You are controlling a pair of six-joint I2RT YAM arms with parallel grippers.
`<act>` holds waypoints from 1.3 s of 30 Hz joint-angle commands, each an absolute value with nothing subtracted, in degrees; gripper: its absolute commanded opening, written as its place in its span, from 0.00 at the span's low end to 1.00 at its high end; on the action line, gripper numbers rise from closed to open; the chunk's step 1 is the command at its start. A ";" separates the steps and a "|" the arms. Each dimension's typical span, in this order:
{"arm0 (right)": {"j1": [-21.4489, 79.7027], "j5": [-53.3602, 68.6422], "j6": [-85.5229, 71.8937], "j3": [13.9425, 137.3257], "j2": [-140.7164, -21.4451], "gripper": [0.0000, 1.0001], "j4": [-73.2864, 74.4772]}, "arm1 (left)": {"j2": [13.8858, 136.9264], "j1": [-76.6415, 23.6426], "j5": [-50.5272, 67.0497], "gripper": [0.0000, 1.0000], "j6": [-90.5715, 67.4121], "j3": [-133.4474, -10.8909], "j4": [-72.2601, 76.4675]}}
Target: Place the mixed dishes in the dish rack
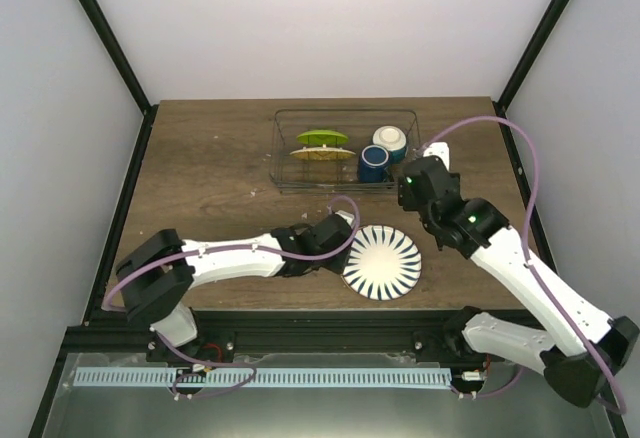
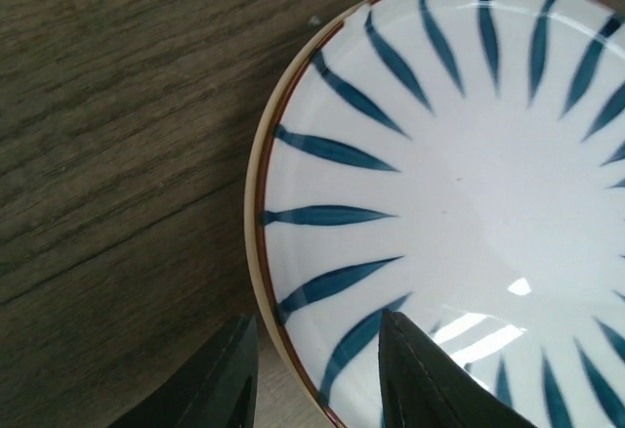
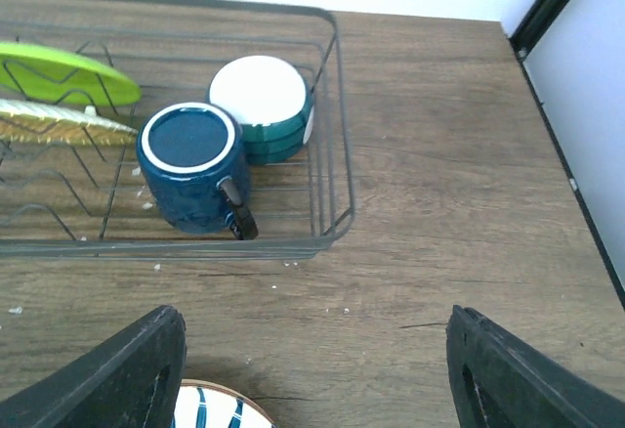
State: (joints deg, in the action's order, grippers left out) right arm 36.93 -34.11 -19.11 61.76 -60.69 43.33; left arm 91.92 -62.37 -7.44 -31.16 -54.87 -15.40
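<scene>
Striped plate (image 1: pixel 382 263) first: white with dark-blue rays, lying flat on the bench (image 1: pixel 200 168) at the near edge, a little near of the dish rack (image 1: pixel 345 111) and apart from it. The left end effector (image 2: pixel 317 384) is down at the plate's left rim and released. One finger is outside over the wood and the other over the plate's inside, with the rim in the gap and neither finger pinching it.

Now the rack, far middle of the bench. In its right end sits the dark blue mug (image 3: pixel 190 179), handle pointing near. The small bowl (image 3: pixel 261 96) is tucked right against it on the far-right side, white on top with green bands round its side. In the left part the lime-green plate (image 3: pixel 68 71) stands on edge among the dividers, with a yellowish edge showing just near of it.

The right end effector (image 3: pixel 312 389) is spread wide and gripping nothing. It hangs over bare wood just near of the rack's right corner.
</scene>
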 commanded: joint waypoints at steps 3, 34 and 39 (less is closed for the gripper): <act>36.92 -38.14 -22.81 61.72 -55.43 0.75 48.50 | 96.63 -63.44 -13.66 0.35 -31.30 -58.76 -21.01; 36.91 -37.89 -19.64 59.20 -52.65 0.76 46.53 | 103.05 -64.16 -13.05 0.23 -31.44 -62.29 -20.63; 36.91 -37.85 -19.17 59.08 -52.91 0.76 46.11 | 102.84 -64.16 -13.68 0.17 -31.39 -62.63 -21.39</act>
